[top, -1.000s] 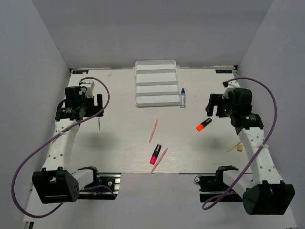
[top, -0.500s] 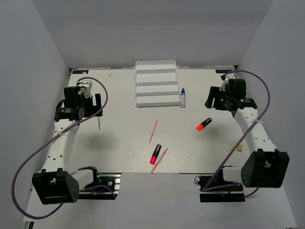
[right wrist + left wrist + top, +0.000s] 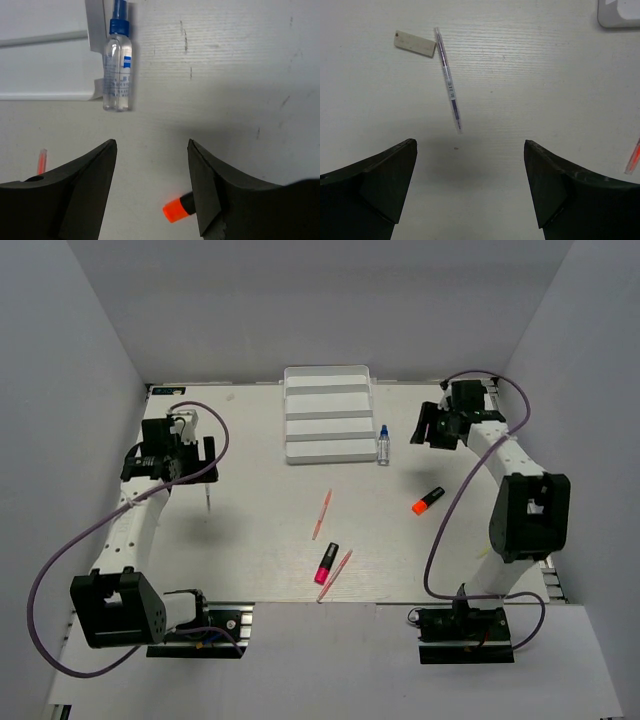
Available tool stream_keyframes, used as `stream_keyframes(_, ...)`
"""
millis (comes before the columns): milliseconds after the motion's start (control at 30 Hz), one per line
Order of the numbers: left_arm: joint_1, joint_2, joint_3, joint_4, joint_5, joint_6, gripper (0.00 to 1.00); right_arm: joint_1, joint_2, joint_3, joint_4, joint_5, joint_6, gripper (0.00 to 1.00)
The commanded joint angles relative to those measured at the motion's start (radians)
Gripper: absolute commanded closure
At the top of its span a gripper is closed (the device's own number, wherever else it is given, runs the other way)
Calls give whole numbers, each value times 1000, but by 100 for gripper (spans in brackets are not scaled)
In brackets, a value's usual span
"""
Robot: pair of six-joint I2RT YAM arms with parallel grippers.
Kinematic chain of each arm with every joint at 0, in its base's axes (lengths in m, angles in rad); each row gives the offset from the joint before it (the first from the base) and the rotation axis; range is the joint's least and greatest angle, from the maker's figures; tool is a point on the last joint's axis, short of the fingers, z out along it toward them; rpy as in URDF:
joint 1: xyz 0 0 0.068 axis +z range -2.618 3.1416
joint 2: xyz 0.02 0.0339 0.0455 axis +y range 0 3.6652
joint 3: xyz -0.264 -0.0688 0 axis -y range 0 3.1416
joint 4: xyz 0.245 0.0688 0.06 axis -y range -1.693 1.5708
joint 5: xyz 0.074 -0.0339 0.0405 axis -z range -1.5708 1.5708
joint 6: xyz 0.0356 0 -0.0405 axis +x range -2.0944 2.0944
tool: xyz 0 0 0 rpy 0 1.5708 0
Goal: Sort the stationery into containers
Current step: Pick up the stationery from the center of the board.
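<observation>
**Spread, carrying nothing, all of it unsorted**

I am hovering my left end effector (image 3: 469, 145) with its fingers spread apart and nothing between them. Just ahead of the gap, the thin pale pen (image 3: 448, 82) is lying flat on the bench (image 3: 250, 540). Beyond its far end, a flat tan piece (image 3: 415, 43) is sitting just beside it. I am judging the pen risky: it is so thin and low that my fingertips could scrape the bench or flick it away.

I am holding my right end effector (image 3: 152, 145) less widely spread and empty. Nearest, the orange-and-black marker (image 3: 176, 210) is poking out beside the right-hand finger, where a careless descent could knock it. Farther ahead and to the left, the clear blue-capped bottle (image 3: 118, 75) is sitting hard against the white tray (image 3: 40, 65). I cannot tell whether they are touching. Closing there, one finger could catch the tray wall, or the round bottle could roll.

Between my arms, well apart from both, the pink-and-black marker (image 3: 326, 562) and two pink-orange sticks (image 3: 322, 514) are waiting.
</observation>
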Motion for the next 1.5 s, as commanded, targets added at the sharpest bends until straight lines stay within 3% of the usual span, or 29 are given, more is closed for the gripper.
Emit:
stream_keyframes(0,3,8,33,22,5,-7,3,29,80,97,45,-6,7,35)
stream_keyframes(433,3,77,33,33,-2,-7,4,121,309,264,76,54,-13,32)
stream_keyframes(1200,3,79,-2,46,-15,-5,4,180,419,322,79,101,12,35)
stream_keyframes(1467,3,86,1,46,-21,-4,4,184,424,312,76,149,21,53)
